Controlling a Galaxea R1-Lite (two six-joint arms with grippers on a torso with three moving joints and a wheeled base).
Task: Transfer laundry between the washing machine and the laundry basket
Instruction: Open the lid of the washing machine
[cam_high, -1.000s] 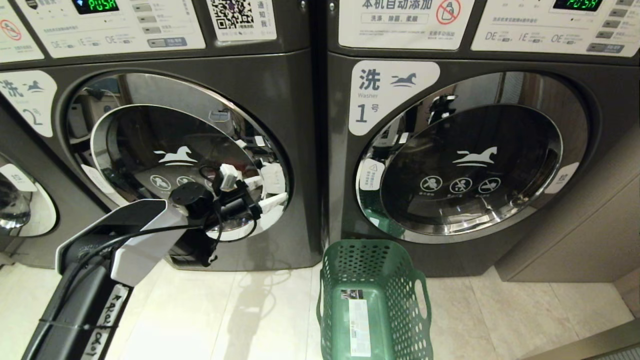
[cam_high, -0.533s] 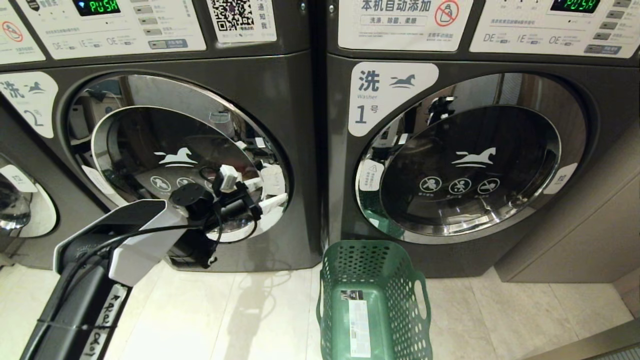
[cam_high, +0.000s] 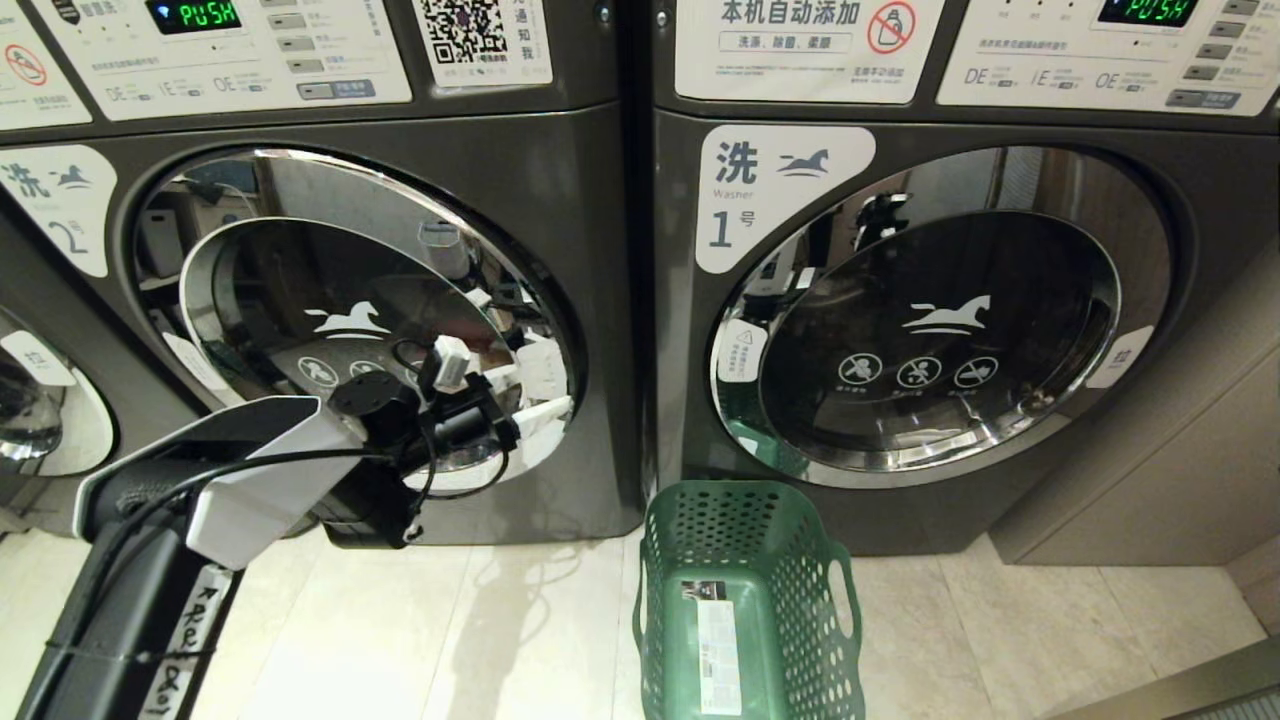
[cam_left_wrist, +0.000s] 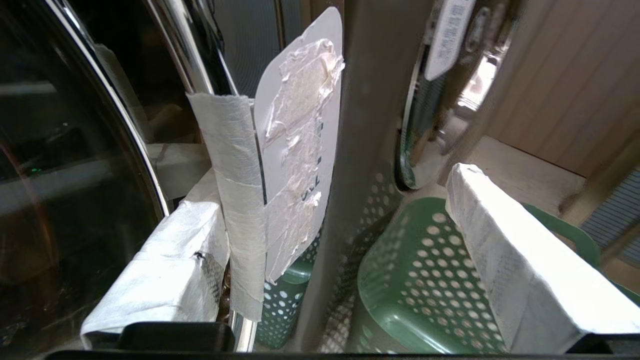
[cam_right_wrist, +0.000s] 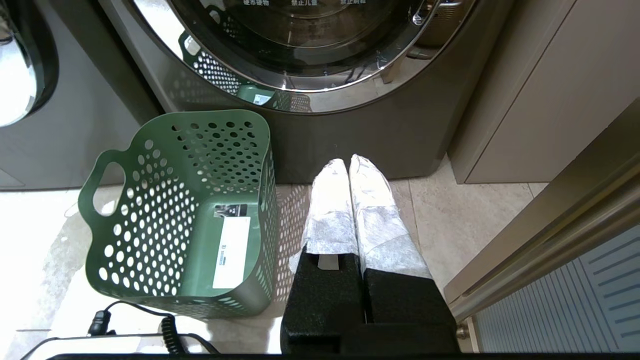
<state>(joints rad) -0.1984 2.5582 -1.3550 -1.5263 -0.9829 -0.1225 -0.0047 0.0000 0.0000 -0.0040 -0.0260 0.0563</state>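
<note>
While two dark grey front-loaders fill the upper part of my head view, the washing machine (cam_high: 560, 300) marked 2 takes the left half, and its round chrome-rimmed door (cam_high: 350, 310) with the white horse logo stands swung a little way out from the front panel. Its twin, the machine marked 1 (cam_high: 1180, 300), takes the right half with its door flat against the front. Pale floor tiles (cam_high: 1050, 640) run along the bottom of the frame.

Low and centre, the laundry basket (cam_high: 745, 600) stands upright on the floor in front of the gap between the two machines, nearer the one marked 1. It is green, full of round holes, with a white sticker on its inside bottom, and I see no cloth inside it. None of the laundry shows in any view.

My left pincer (cam_high: 535, 395) is in the lower left of the head view, at the free edge of the door, fingers spread wide: one wrapped finger (cam_left_wrist: 165, 270) lies against the glass side beside a taped tab (cam_left_wrist: 295, 150), the other is well off it.

My right pincer (cam_right_wrist: 350, 170) hangs low over the floor just beside the basket, its fingers pressed together on nothing.
</note>
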